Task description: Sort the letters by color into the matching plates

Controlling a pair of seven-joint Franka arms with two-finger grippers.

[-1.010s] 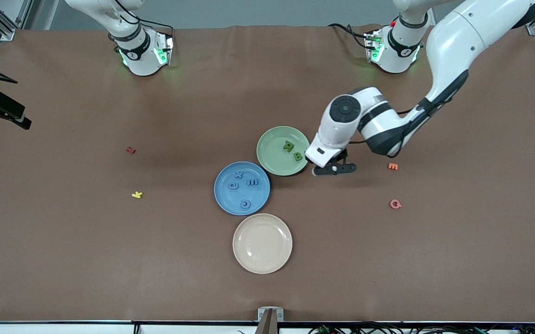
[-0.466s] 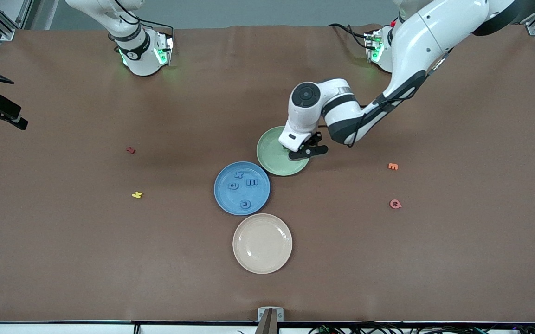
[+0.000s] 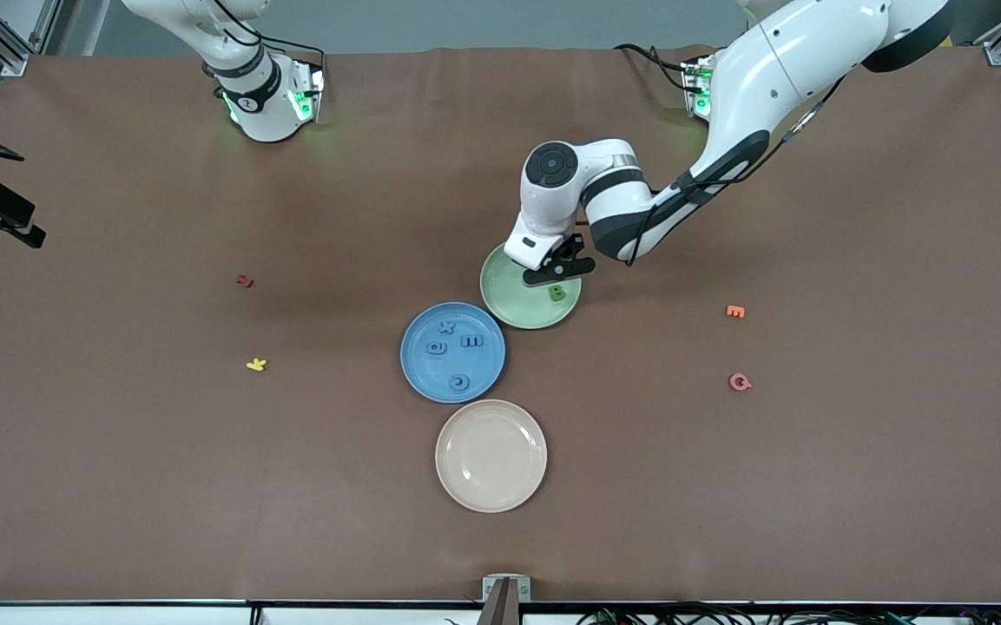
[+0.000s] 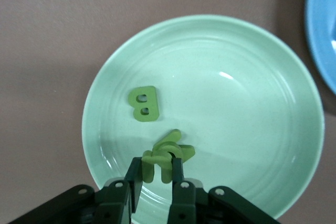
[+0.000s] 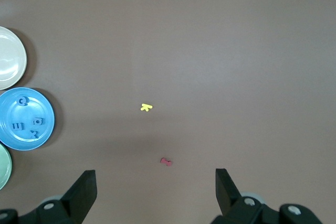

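Left end effector (image 4: 155, 174) over the green plate (image 3: 509, 305), clamped on a green letter (image 4: 167, 157); green B (image 3: 557, 292) lies in the plate near 3 o'clock. Right end effector (image 5: 155, 192) spread apart, waiting. Blue plate (image 3: 420, 369) carries four blue letters (image 3: 471, 341).

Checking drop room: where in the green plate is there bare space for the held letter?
Left pincer holds a green letter over the green plate. Crowded by the green B and a loose letter under the pincer; the stretch toward the blue plate is bare.
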